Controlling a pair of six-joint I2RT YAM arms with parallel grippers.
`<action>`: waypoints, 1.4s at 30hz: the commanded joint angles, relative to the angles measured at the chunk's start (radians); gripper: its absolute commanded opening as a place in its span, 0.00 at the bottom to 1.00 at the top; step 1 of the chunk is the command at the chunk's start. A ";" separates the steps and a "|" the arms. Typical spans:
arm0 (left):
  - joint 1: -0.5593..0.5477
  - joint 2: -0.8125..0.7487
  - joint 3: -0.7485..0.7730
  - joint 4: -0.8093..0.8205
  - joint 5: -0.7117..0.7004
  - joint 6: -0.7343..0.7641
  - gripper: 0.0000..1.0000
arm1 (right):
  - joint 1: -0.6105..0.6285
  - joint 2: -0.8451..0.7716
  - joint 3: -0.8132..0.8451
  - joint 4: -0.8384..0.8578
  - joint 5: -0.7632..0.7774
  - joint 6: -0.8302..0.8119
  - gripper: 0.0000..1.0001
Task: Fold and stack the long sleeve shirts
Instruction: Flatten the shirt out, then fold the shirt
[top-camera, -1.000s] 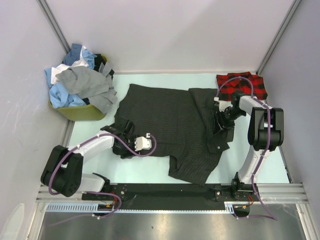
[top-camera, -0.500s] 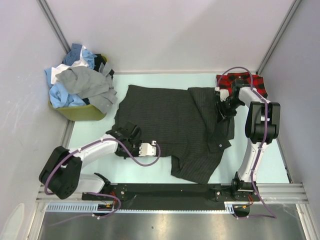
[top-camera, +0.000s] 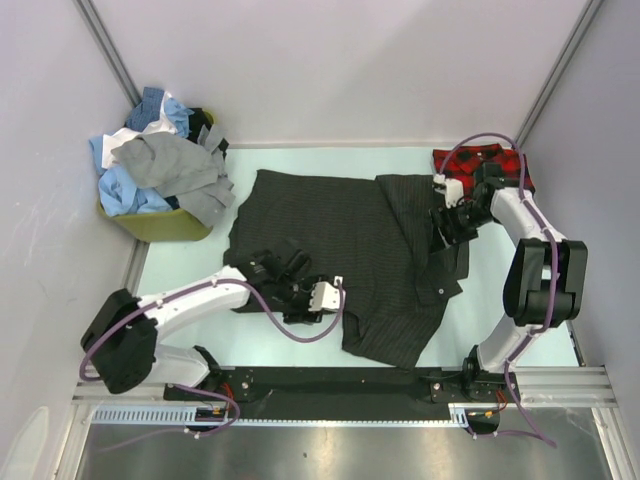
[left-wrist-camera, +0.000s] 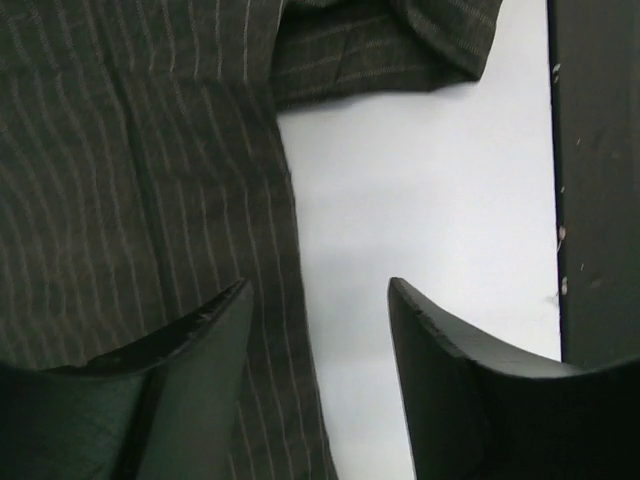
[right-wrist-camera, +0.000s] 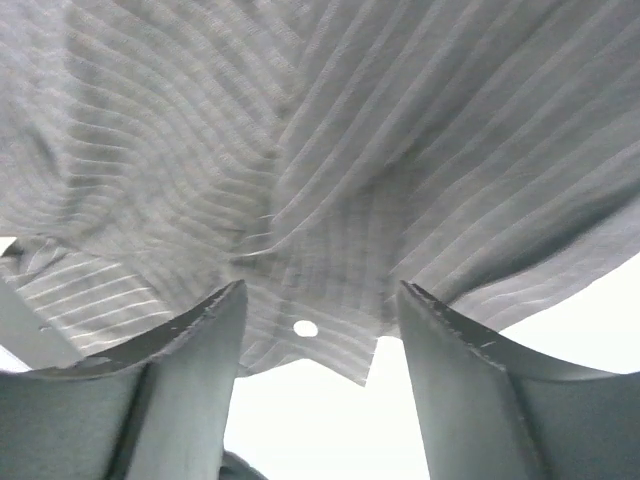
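Note:
A dark charcoal pinstriped shirt lies spread on the table, its right part folded over. My left gripper is open over the shirt's lower left hem, one finger above cloth, the other above bare table. My right gripper is open just above the shirt's folded right edge, where a cuff with a white button shows between the fingers. A folded red-and-black plaid shirt lies at the back right, behind the right arm. Blue, white and grey shirts are heaped at the back left.
The heap of shirts sits in an olive-green basket against the left wall. A black rail runs along the table's near edge and shows in the left wrist view. Walls close in the back and both sides.
My left gripper has moved right along the shirt's lower edge. My right arm has swung outward, its gripper staying over the shirt's right edge.

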 joint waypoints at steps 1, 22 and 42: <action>-0.048 0.052 0.034 0.104 0.071 -0.098 0.67 | 0.019 0.025 -0.071 0.029 -0.099 0.090 0.69; -0.091 0.004 0.025 0.134 -0.036 -0.151 0.67 | 0.083 0.284 0.441 0.745 -0.444 0.576 0.00; -0.334 0.257 0.066 0.236 0.119 0.115 0.67 | -0.010 -0.090 0.008 0.104 -0.347 0.104 0.51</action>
